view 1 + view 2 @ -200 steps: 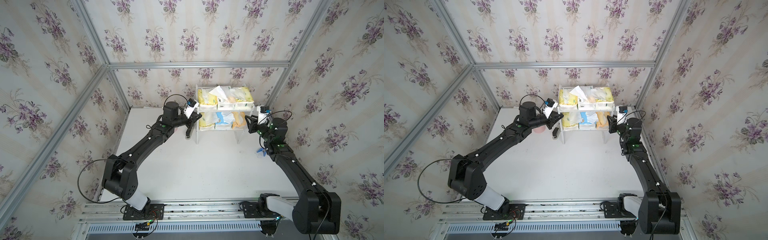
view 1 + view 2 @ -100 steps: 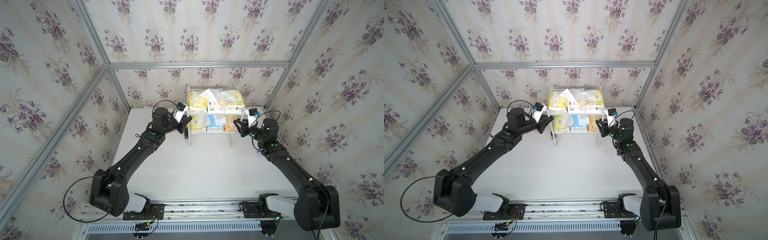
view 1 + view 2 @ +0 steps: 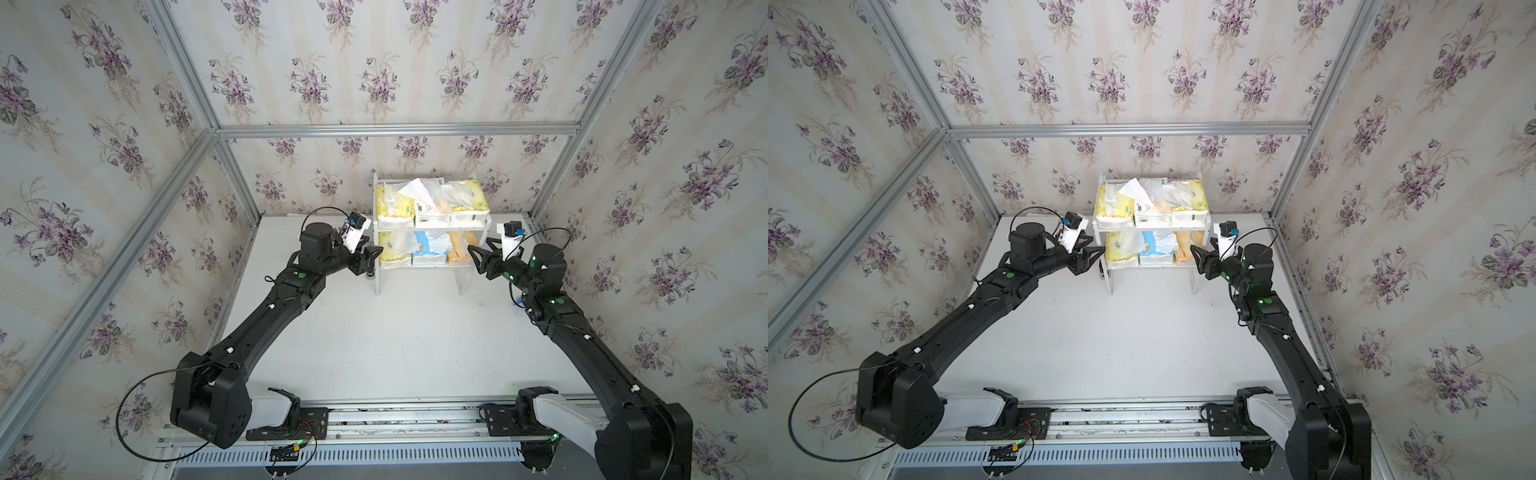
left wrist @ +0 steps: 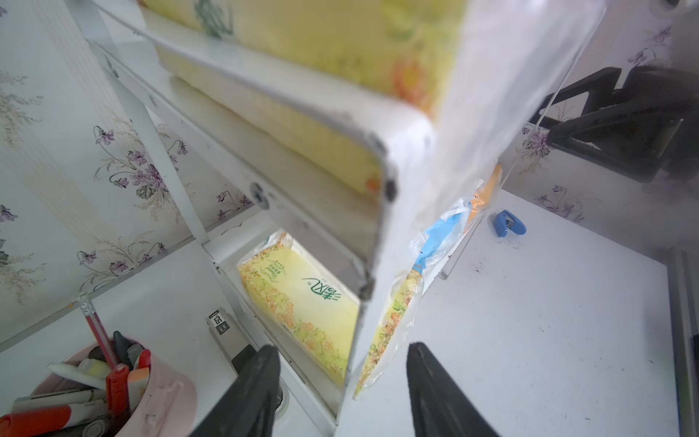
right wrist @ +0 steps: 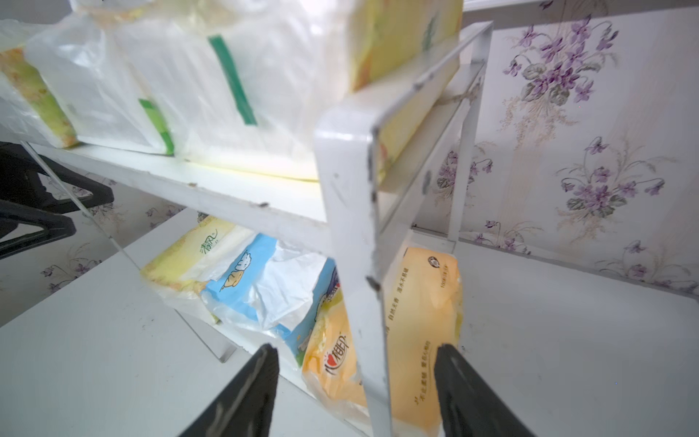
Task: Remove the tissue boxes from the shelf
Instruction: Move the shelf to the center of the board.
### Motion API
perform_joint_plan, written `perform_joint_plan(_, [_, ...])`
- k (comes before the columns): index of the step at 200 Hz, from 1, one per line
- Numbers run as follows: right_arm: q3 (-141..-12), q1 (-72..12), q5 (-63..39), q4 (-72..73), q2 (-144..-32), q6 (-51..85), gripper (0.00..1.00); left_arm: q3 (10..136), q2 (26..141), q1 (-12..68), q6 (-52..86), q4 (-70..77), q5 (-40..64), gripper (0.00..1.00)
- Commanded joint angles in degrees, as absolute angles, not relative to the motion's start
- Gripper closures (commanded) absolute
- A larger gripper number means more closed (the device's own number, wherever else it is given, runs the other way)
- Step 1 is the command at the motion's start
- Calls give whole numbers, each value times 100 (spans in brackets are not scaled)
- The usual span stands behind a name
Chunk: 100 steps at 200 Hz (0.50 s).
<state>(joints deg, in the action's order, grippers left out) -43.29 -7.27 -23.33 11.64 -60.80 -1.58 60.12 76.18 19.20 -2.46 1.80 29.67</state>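
Note:
The white two-tier shelf (image 3: 432,228) (image 3: 1150,228) stands at the back of the table. Its top board carries a yellow tissue box (image 3: 392,203), a white one (image 3: 432,210) and another yellow one (image 3: 469,199). Below lie a yellow (image 4: 302,299), a blue (image 5: 246,276) and an orange tissue box (image 5: 420,310). My left gripper (image 3: 372,251) (image 4: 342,348) is open, its fingers apart on either side of the left side panel's front edge. At the right side panel my right gripper (image 3: 478,244) (image 5: 355,346) is also open, straddling that edge without touching.
A pink pen cup (image 4: 113,378) full of markers stands left of the shelf, close to my left gripper. A small grey-white gadget (image 4: 227,333) lies by the shelf's left leg. A small blue stapler (image 4: 508,223) sits right of the shelf. Papered walls close in behind.
The shelf slid to the left with both grippers shut on its side panels. Both grippers have since opened and let go of the panels.

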Motion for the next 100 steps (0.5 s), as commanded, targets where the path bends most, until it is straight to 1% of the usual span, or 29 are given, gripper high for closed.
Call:
perform_joint_plan(1, [-4209,-728,-1769,947,-5761,-372,26,5859,7394,1865,-174,284,2701,32])
perform_joint_plan(19, [-4054,-720,-1470,847,-5398,-477,19,5627,7125,1777,-81,384,2682,25])
perform_joint_plan(36, [-3992,-717,-1266,691,-5052,-549,15,5392,6846,1684,-2,422,2707,19])
perform_joint_plan(77, [-4040,-716,-1274,275,-4338,-559,15,4723,6049,1480,192,449,2638,11])
perform_joint_plan(100, [-4220,-716,-1432,-58,-4078,-470,15,4489,5673,1442,426,122,2226,6])
